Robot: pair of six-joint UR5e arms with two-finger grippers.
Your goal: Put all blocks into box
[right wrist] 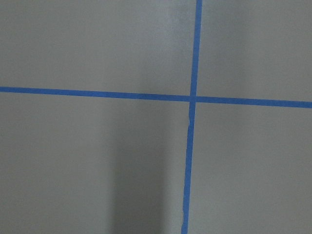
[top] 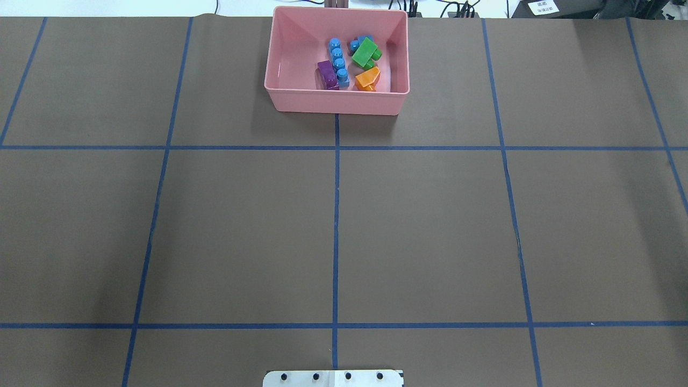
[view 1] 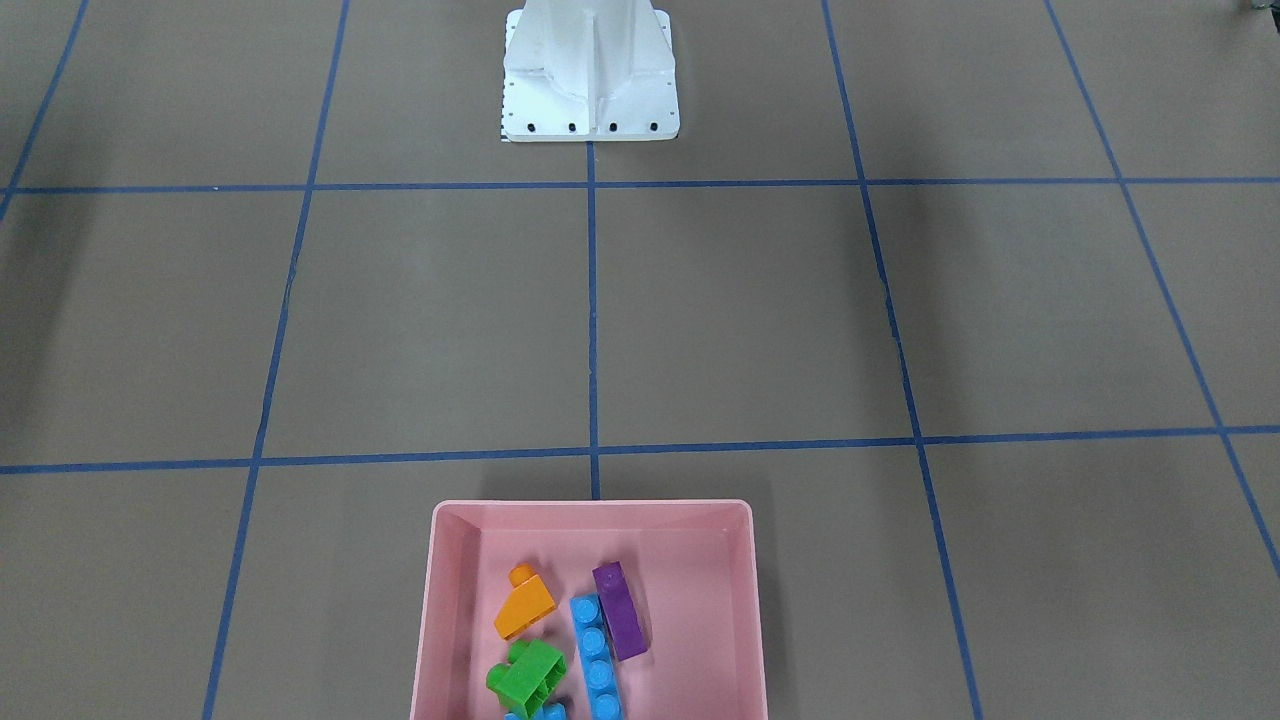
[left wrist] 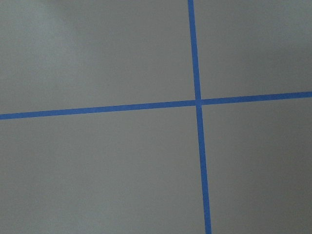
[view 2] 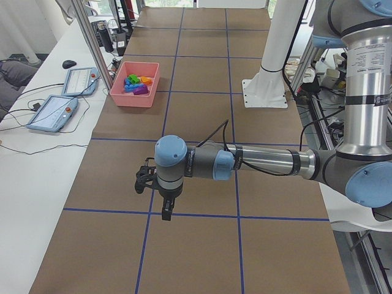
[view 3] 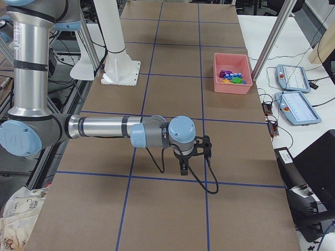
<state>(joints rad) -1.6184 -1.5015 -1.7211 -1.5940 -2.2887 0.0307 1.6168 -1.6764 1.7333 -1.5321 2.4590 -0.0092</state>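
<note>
The pink box point(top: 336, 103) stands at the table's far edge from the robot, on the centre line. Inside it lie the blocks: an orange sloped one point(top: 368, 78), a long purple one point(top: 326, 74), a long light-blue one point(top: 338, 58), a green one point(top: 365, 53) and a small light-blue one point(top: 355, 44). The front-facing view shows the box point(view 1: 452, 600) with the orange block point(view 1: 525, 606) and the purple block point(view 1: 621, 612). My left gripper point(view 2: 165, 213) hangs over bare table at the left end, far from the box. My right gripper point(view 3: 183, 170) hangs likewise at the right end. I cannot tell whether either is open or shut.
The white robot base plate point(view 1: 590, 112) sits at the table's near-robot edge. Blue tape lines point(top: 336, 215) cross the brown table cover. Two teach pendants point(view 2: 58, 113) lie on a side bench beyond the box. Both wrist views show only table and tape.
</note>
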